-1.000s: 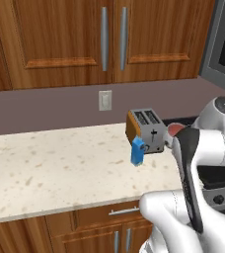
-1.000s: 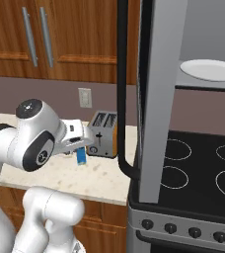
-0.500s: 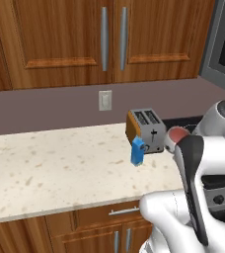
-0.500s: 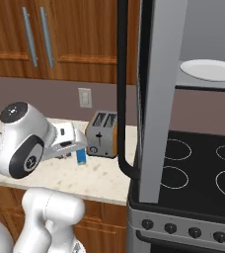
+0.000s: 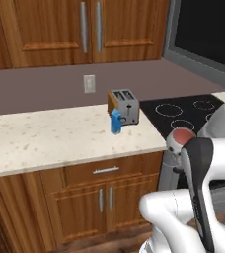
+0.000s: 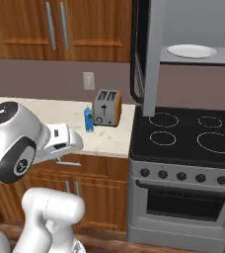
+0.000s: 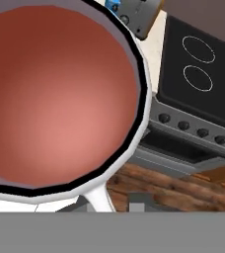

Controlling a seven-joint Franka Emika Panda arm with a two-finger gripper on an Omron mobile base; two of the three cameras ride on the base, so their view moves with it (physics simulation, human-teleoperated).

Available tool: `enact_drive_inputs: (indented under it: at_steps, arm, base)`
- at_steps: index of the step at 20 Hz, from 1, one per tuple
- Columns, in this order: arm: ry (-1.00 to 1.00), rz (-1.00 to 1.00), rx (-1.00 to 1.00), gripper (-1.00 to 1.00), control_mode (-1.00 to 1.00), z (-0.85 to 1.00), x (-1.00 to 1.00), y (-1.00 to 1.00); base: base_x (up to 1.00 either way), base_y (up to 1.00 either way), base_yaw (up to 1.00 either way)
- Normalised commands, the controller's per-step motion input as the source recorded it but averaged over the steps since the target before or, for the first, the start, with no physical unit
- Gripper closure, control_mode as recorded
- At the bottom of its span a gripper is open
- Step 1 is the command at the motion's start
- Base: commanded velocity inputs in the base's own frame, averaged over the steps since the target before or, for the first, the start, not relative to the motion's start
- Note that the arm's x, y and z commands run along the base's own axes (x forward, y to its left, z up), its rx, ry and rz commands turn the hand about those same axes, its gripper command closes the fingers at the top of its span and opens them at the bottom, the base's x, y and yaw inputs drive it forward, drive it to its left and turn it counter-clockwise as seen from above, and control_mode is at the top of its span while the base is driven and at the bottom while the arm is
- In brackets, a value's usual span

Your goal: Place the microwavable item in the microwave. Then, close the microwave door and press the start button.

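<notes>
The white mug (image 7: 60,94) sits right in front of the hand camera, its reddish inside facing me and its loop handle (image 7: 100,196) at the bottom. In the left base view its red mouth (image 5: 183,136) shows beside my forearm, held in the air in front of the stove. My gripper (image 5: 182,149) is shut on the mug, its fingers hidden by the cup and the arm. The microwave (image 6: 193,29) hangs above the stove with a white plate (image 6: 191,51) inside. The microwave door (image 6: 152,54) stands open, edge-on; its dark glass (image 5: 208,29) fills the upper right of the left base view.
A silver-and-brown toaster (image 6: 107,107) and a blue carton (image 6: 88,120) stand on the speckled counter (image 5: 50,138), left of the black stove top (image 6: 183,131). The oven front with knobs (image 6: 183,197) is below. Wooden cabinets (image 5: 85,29) hang above the counter.
The whole picture has shifted: the base has backed away from the counter, so toaster and carton look farther off and the stove and lower cabinets have come into view. The mug stays in my gripper.
</notes>
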Motion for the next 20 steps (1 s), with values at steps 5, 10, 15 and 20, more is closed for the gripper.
enact_drive_inputs:
  at_steps: [5, 10, 15, 20]
  arm:
    - [0.00, 0.00, 0.00, 1.00, 1.00, 0.00, 0.00, 0.00]
    - [0.00, 0.00, 0.00, 1.00, 1.00, 0.00, 0.00, 0.00]
    - [0.00, 0.00, 0.00, 1.00, 1.00, 0.00, 0.00, 0.00]
    - [0.00, 0.00, 0.00, 1.00, 1.00, 0.00, 0.00, 0.00]
  base:
    - [-0.81, -0.88, -0.20]
    - [-0.21, -1.00, -0.10]
    - [-0.01, -1.00, -0.03]
    - [0.53, -0.64, 0.03]
